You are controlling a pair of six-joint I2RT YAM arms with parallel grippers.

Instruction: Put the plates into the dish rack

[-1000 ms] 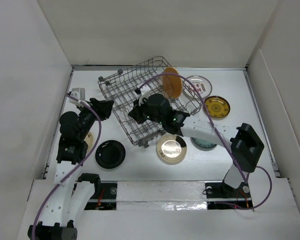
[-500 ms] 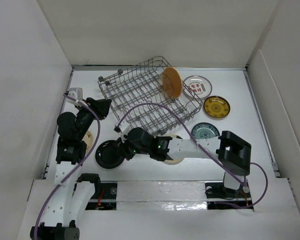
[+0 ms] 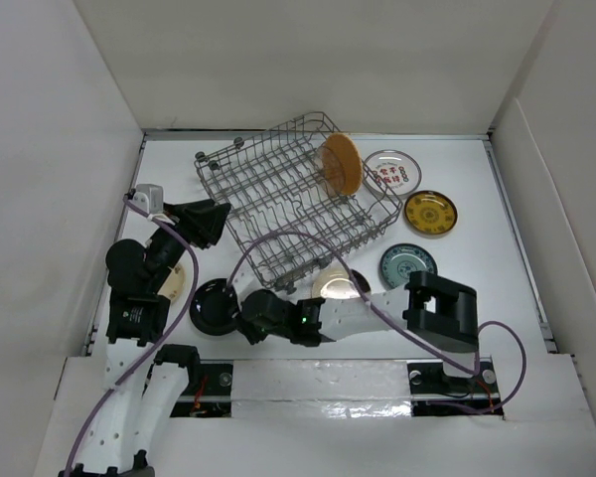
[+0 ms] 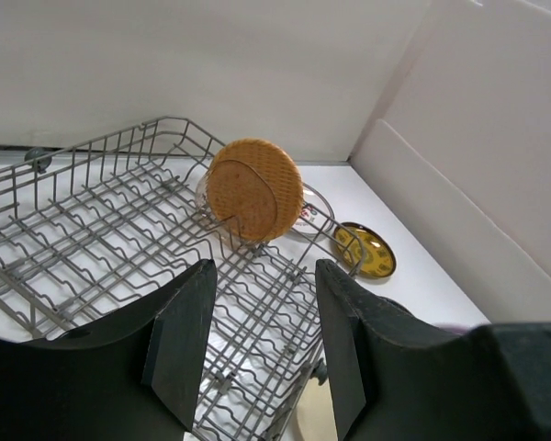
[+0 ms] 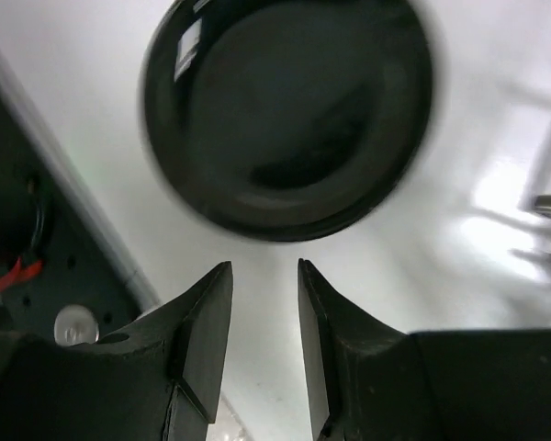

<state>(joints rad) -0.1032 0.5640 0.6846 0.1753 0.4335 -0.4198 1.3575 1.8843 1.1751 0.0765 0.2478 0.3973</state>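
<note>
The grey wire dish rack point(image 3: 278, 214) stands mid-table, with the orange-brown plate point(image 3: 340, 164) upright in its far right corner. The black plate point(image 3: 209, 306) lies flat at front left. My right gripper point(image 3: 241, 312) is low beside its right rim, open and empty; in the right wrist view the black plate point(image 5: 289, 115) lies just beyond my open right gripper point(image 5: 264, 273), apart from it. My left gripper point(image 3: 217, 217) hovers at the rack's left edge, open and empty. The left wrist view shows it point(image 4: 262, 276) above the rack point(image 4: 119, 230), facing the orange-brown plate point(image 4: 254, 188).
The white plate with red marks point(image 3: 390, 172), yellow plate point(image 3: 430, 214) and teal plate point(image 3: 407, 265) lie right of the rack. A cream plate point(image 3: 338, 283) lies by the rack's near corner, partly under my right arm. A pale plate point(image 3: 176, 283) is half hidden under the left arm.
My right arm has swung from above the rack down and toward the front to the black plate's rim. My left gripper has moved slightly to the front and up. No plate has moved.
</note>
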